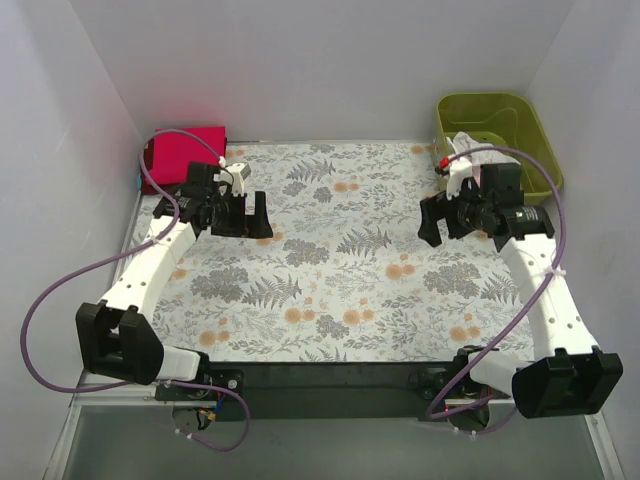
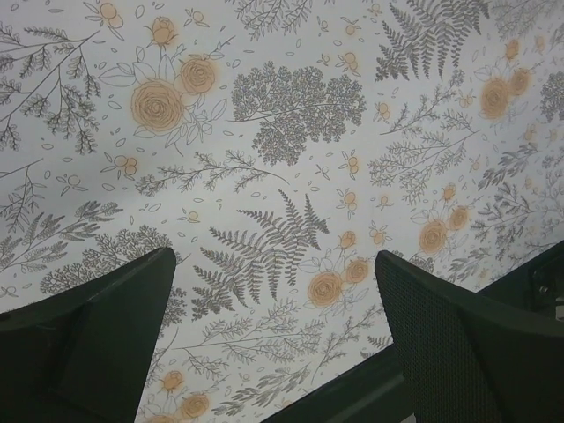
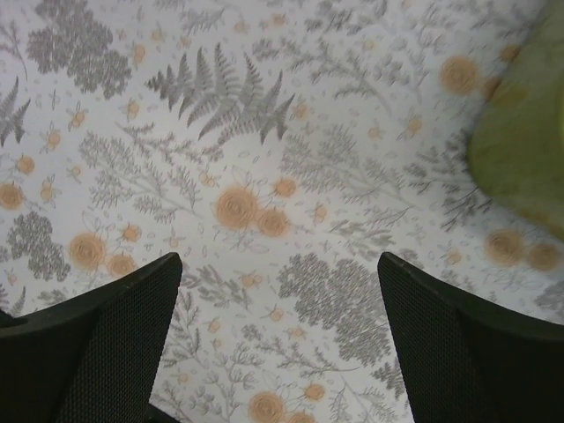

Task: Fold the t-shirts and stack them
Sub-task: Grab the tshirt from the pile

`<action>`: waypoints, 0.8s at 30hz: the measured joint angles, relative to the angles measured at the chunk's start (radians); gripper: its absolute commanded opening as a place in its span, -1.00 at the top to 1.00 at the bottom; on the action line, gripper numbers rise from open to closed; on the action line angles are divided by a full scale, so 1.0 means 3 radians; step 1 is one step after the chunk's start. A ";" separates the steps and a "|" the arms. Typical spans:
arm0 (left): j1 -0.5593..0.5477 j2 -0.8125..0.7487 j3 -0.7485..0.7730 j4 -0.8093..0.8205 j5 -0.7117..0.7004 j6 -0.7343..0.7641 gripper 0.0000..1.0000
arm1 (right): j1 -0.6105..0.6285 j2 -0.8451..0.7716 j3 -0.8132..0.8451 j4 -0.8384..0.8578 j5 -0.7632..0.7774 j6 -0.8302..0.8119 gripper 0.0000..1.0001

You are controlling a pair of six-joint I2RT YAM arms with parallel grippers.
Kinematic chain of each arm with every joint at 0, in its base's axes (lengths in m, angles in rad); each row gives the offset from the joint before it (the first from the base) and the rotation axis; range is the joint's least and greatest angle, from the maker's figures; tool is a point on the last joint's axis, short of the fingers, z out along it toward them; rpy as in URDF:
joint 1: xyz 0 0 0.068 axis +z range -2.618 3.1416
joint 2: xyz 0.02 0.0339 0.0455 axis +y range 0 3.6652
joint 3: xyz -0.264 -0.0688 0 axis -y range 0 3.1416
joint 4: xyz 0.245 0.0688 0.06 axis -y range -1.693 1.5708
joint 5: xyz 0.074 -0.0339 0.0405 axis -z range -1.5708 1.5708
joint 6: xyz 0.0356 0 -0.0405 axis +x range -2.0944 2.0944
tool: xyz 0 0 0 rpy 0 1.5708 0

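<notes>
The worktop (image 1: 350, 280) is covered edge to edge with a pale printed sheet of grey ferns, leafy sprays and small orange blossoms. Plain white walls (image 1: 330, 60) close it in on the left, far and right sides. A dark strip (image 1: 330, 385) runs along the near edge between the two arm bases.

The left pincer (image 1: 245, 215) hangs over the left part of the sheet. Its wrist camera shows the left pincer (image 2: 273, 326) spread wide, with only print between the two dark fingers (image 2: 97, 344) and nothing held. Beyond it and further left, in the far corner against the wall, lies the red t-shirt (image 1: 185, 155), a compact crimson block well apart from the fingers.

The right pincer (image 1: 440, 220) hangs over the right part of the sheet. In its wrist view the right pincer (image 3: 278, 335) is equally wide and holds nothing. Beyond it, in the far right corner, stands the olive-green basket (image 1: 540, 140), a green blur (image 3: 520, 150) in that view. A pale cloth bundle (image 1: 470, 150) lies inside the basket, in its left part, just past the right pincer. I cannot tell whether it is white or pink.
</notes>
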 measured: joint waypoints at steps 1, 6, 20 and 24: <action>0.0000 0.0000 0.0041 -0.0041 0.0006 0.0022 -0.94 | -0.0001 0.0084 0.0170 -0.0045 0.0031 0.0000 -0.97; 0.0000 0.0018 0.0445 -0.0146 0.0029 0.0111 -0.94 | -0.0092 0.0685 0.1278 0.0019 0.0131 0.0018 -0.97; 0.0000 0.0416 0.0816 -0.0174 -0.0193 0.0220 -0.95 | -0.1265 0.2772 0.3410 0.0212 -0.0013 0.0268 -0.97; 0.0000 0.0450 0.0740 -0.0203 -0.0280 0.0225 -0.95 | -0.1338 0.3142 0.3409 0.0187 -0.0019 0.0258 -0.97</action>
